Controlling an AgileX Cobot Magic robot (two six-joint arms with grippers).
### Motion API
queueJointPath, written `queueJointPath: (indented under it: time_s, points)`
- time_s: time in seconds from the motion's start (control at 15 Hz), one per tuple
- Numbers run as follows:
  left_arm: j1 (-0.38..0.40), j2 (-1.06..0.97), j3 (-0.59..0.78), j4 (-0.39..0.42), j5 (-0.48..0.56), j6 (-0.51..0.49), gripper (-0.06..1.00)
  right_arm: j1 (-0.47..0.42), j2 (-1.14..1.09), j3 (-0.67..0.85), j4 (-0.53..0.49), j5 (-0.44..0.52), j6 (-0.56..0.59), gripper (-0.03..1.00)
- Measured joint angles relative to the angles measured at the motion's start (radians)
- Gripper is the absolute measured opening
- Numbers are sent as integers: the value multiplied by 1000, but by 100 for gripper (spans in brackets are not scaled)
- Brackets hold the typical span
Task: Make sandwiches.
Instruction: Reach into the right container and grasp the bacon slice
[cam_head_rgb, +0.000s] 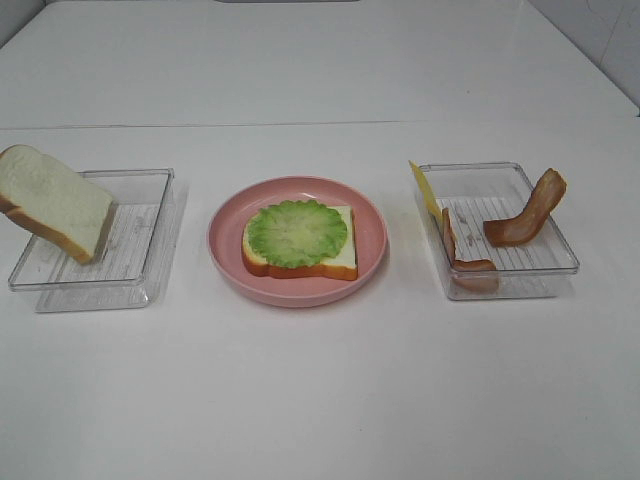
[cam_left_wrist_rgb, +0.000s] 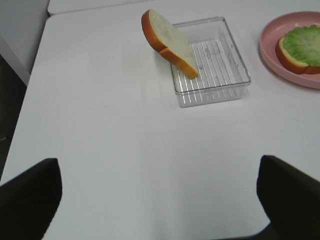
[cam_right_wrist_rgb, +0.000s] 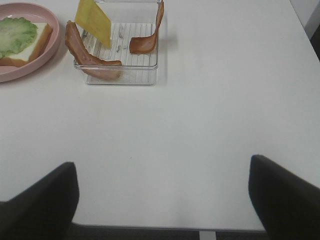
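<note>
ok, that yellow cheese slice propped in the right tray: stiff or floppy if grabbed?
The thin square yellow cheese slice leans on edge against the clear plastic tray wall without sagging, so it is probably stiff. It looks thin and light; a nudge would likely tip it flat. Its smooth faces may slip when pinched.

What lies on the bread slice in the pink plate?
A round green lettuce leaf, nothing else. Only corners and crust of the bread slice show; its middle is covered.
</note>
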Motion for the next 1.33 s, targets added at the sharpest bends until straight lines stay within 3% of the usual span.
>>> queueJointPath:
  time_s: [0.33, 1.07, 1.33]
  points:
    - [0, -85, 93, 31, -47, -13, 98, 0, 0, 0, 0, 0, 0, 89]
    - [0, -85, 93, 43, -51, -53, 98, 0, 9, 0, 0, 0, 0, 89]
    - [0, -85, 93, 43, -51, -53, 98, 0, 252, -69, 7, 4, 0, 89]
